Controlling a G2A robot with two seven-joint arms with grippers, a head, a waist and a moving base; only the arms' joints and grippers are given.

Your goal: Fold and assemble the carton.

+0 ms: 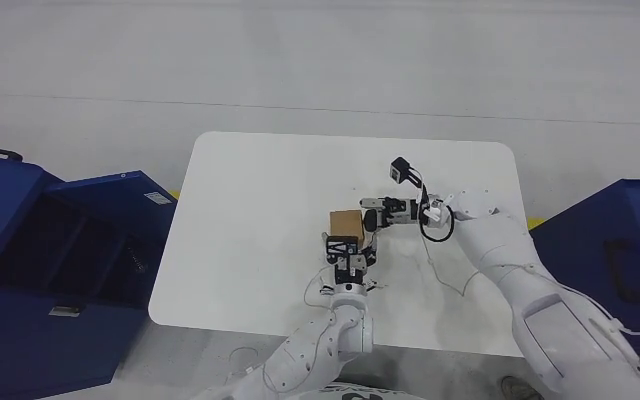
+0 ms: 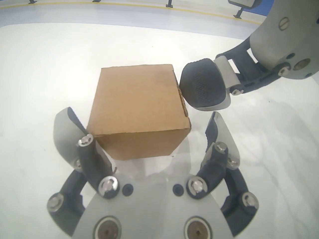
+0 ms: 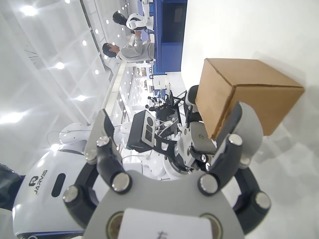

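Note:
A brown carton (image 1: pixel 345 221) stands as a closed cube near the middle of the white table (image 1: pixel 250 200). My left gripper (image 1: pixel 347 247) sits at its near side, open, in the left wrist view (image 2: pixel 143 119) with the fingers straddling the carton (image 2: pixel 139 115); one finger (image 2: pixel 71 125) touches a lower corner, the other stands apart. My right gripper (image 1: pixel 373 215) is open at the carton's right side. One of its pads (image 2: pixel 201 85) presses the side flap edge. The right wrist view shows that finger (image 3: pixel 239 123) against the carton (image 3: pixel 249 95).
A blue bin (image 1: pixel 70 260) stands off the table's left side and another blue bin (image 1: pixel 600 220) off its right. The table's rounded edge (image 1: pixel 300 325) runs some way behind the left gripper.

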